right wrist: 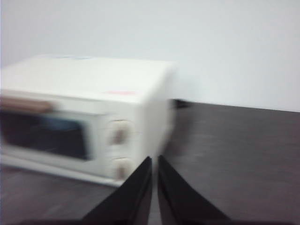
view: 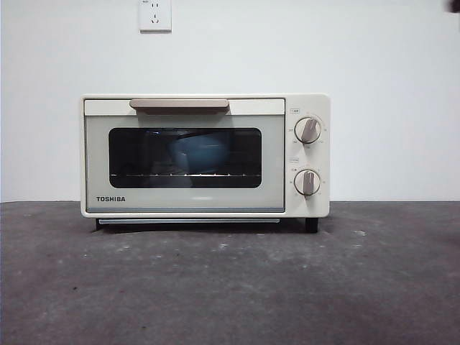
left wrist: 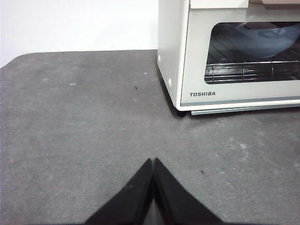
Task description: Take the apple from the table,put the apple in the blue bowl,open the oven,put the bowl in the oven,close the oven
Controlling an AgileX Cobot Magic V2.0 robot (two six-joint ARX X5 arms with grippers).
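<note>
One oven (view: 205, 156) stands on the dark grey surface (view: 230, 287) in the front view, its door shut and its beige bar handle (view: 179, 105) level along the top of the door. Through the dark glass window the blue bowl (view: 200, 155) shows inside the oven, resting on the wire rack. Whether the apple lies in the bowl cannot be told through the glass. Two grey knobs (view: 307, 131) sit one above the other on the oven's panel, beside the door. A white wall socket (view: 155, 15) hangs on the wall above the oven, and a small black tip shows at the upper corner on the oven's knob side.

In the left wrist view, the left gripper (left wrist: 153, 161) hangs over bare surface (left wrist: 84, 122) in front of the oven (left wrist: 225, 56), well apart from it, with its jaws pressed together and nothing between them. The blue bowl (left wrist: 265, 40) shows behind the glass, on the rack.

The right wrist view is blurred. The right gripper (right wrist: 154, 160) is off the oven's knob end, its jaws nearly together and empty. The oven (right wrist: 84, 117) and its closed door are still recognisable.
</note>
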